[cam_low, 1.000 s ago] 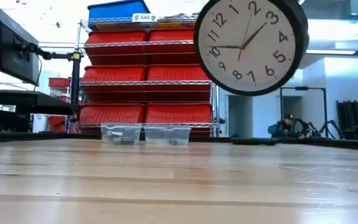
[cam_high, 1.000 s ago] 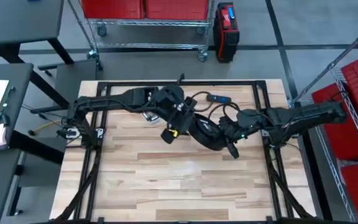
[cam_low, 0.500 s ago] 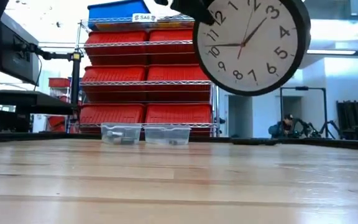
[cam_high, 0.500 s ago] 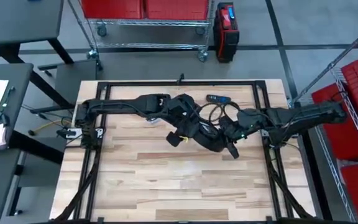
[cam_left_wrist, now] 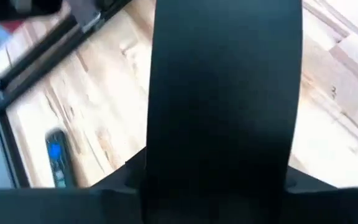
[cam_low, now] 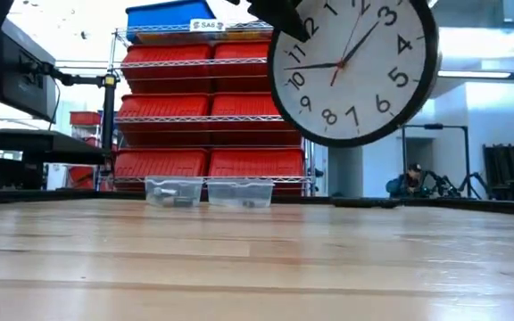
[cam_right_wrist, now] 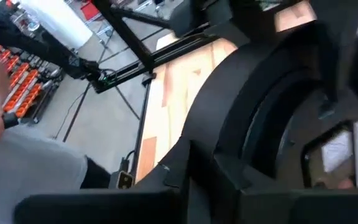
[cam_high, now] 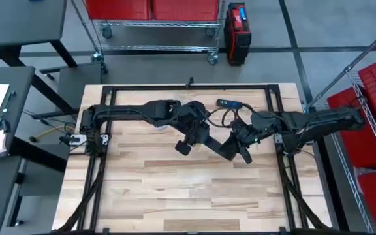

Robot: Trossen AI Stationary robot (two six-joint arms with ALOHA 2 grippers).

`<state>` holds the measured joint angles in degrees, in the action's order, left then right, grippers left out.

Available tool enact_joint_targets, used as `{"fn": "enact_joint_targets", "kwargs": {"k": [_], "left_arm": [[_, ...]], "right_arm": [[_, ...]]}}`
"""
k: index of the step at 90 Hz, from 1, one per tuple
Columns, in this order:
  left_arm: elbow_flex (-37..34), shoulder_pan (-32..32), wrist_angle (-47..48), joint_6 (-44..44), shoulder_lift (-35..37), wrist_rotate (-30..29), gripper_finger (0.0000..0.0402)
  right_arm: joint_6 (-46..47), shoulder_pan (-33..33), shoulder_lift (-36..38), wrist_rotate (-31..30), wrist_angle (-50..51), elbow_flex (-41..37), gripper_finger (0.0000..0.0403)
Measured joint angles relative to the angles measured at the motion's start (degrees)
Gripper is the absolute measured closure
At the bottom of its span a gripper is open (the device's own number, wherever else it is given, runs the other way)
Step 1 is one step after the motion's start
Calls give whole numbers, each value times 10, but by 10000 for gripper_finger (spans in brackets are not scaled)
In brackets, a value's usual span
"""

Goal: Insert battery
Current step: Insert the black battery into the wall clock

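red bins (cam_low: 211, 98), wire shelving (cam_low: 114, 107), grey floor (cam_high: 344, 46)

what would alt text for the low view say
A round wall clock with a black rim hangs in the air above a wooden table, tilted. Two small clear tubs sit at the table's far edge, red storage bins behind.

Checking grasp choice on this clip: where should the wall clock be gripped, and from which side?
By its black rim, from the edge side. The clock is a flat round disc held in the air face outward, so the rim gives two fingers purchase and leaves its back open for the battery.
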<state>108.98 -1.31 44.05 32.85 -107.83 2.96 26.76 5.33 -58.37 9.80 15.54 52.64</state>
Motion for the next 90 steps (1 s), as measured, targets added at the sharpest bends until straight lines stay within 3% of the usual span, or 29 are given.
{"fn": "enact_joint_targets", "kwargs": {"k": [10,22,39,51,60,76,90], "left_arm": [[1,-12,4,-94,0,17,263],[-20,-51,1,-257,-2,123,263],[-131,-102,-157,-478,0,168,263],[-264,-121,-368,-664,-3,179,263],[-358,-124,-541,-797,-3,138,263],[-458,-110,-705,-932,-8,-2,263],[-471,-99,-796,-1011,-52,-11,263]], "right_arm": [[-16,-26,36,-13,21,0,294],[-37,-69,89,-14,78,20,248],[-35,-135,151,-11,165,43,217],[-34,-166,184,-9,200,49,216],[-32,-176,200,-8,224,49,220],[-33,-180,209,-8,264,48,225],[-47,-183,208,-8,289,48,225]]}}
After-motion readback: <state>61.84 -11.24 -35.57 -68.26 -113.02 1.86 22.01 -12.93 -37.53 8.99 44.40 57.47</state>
